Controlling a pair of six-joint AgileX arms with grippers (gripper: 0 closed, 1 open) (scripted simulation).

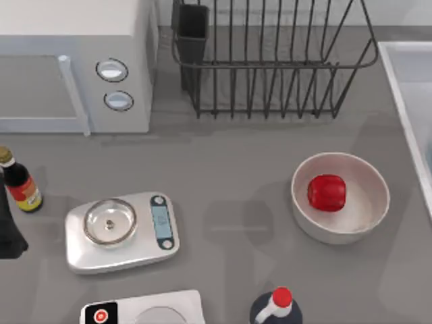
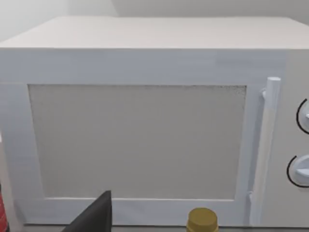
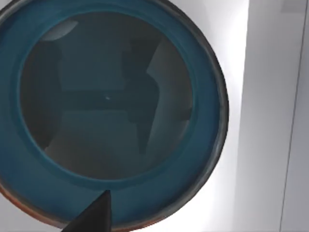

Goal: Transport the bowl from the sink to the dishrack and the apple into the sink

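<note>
The teal-blue bowl (image 3: 113, 106) with an orange-red rim line sits on the pale floor of the sink (image 3: 231, 145). In the right wrist view a dark part of my right gripper (image 3: 94, 215) hangs straight above the bowl's rim. The red apple (image 1: 327, 192) rests inside an off-white bowl (image 1: 364, 206) on the right of the table, just left of the sink's raised rim (image 1: 398, 94). At the back stands the dark wire dishrack (image 1: 270, 64), nothing in it. My left gripper (image 1: 10, 223) is parked at the table's left edge beside a brown bottle (image 1: 19, 182).
A white microwave (image 1: 74, 64) fills the back left corner. A silver kitchen scale (image 1: 121, 229) lies left of centre, and another white device (image 1: 145, 310) at the front. A dark bottle with a red cap (image 1: 277, 307) stands at the front edge.
</note>
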